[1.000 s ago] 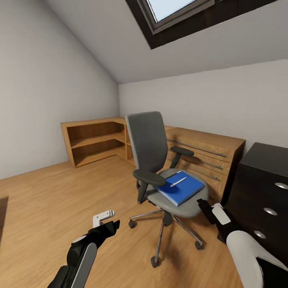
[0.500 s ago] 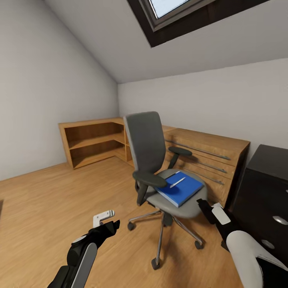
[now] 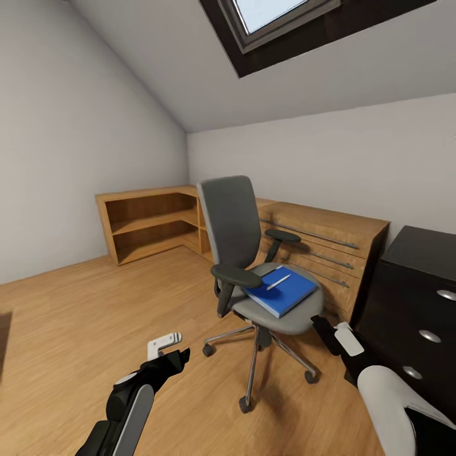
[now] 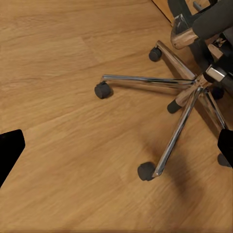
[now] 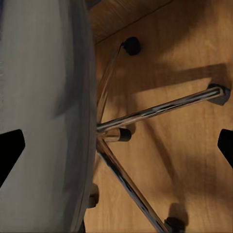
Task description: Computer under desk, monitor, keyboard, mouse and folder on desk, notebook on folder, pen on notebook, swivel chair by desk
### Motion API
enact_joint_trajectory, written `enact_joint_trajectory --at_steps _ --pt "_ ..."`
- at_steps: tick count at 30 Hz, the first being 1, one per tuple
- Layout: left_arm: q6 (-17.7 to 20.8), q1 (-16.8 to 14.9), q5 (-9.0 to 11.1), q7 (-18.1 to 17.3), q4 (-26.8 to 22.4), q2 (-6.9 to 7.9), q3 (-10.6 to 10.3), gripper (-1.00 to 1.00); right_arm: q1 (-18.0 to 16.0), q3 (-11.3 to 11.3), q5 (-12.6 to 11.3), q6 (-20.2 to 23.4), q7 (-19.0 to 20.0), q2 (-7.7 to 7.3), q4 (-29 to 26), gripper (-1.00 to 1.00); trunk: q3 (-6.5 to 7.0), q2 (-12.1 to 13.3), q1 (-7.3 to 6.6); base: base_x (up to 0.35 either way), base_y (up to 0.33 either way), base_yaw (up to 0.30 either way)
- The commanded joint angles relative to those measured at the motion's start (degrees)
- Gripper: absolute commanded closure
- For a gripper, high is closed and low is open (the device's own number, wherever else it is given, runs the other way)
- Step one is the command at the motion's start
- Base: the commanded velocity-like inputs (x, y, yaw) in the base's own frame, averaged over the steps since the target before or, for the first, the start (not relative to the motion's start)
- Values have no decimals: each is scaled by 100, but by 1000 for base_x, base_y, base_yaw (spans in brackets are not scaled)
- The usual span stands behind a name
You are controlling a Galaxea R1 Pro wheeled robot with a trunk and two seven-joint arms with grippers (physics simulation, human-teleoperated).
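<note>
The swivel chair [image 3: 235,234] stands mid-room on its chrome base [image 4: 182,92], grey seat toward me. A bright blue folder [image 3: 286,294] lies flat on the seat with a slim pale pen [image 3: 278,282] on top. My right gripper [image 3: 326,329] hovers open just beside the seat's near right edge; its wrist view shows the seat's rim [image 5: 53,116] close by. The left gripper [image 3: 170,349] is open and empty, low over the floor to the chair's left, casters ahead of it. Computer, monitor, keyboard, mouse, notebook and desk are out of view.
A black drawer cabinet [image 3: 418,285] stands at the right, close to my right arm. A low light-wood drawer unit [image 3: 329,244] runs behind the chair, joined to an open corner shelf [image 3: 149,221]. Wooden floor [image 3: 76,316] spreads to the left.
The view shifted slightly and came back. The chair, with folder and pen, has rolled a little away from me. Both arms keep their pose.
</note>
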Motion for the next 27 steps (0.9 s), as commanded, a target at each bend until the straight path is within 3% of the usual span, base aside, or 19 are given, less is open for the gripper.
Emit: enact_joint_trajectory --at_steps 1,6,7,15,27 --pt "14 -3 60 54 -7 0 -4 -100 -2 -12 -50 25 -27 4 -13 -100 -6 -3 -1 -9 0 0" --pt "16 -3 60 54 -7 0 -7 -100 -2 -15 -58 22 -13 55 -1 -100 -6 -3 -1 -4 0 0" --pt "19 -3 60 54 -7 0 -9 -100 -2 -21 -64 24 -15 129 3 -100 -6 -3 -1 0 0 0" --pt "23 -3 61 54 -7 0 -9 -100 -2 -22 -44 24 -10 304 15 -100 -6 -3 -1 0 0 19" --pt "23 -3 65 54 3 -5 -10 -100 -2 -14 -29 22 -9 357 16 -100 -6 -3 -1 0 0 123"
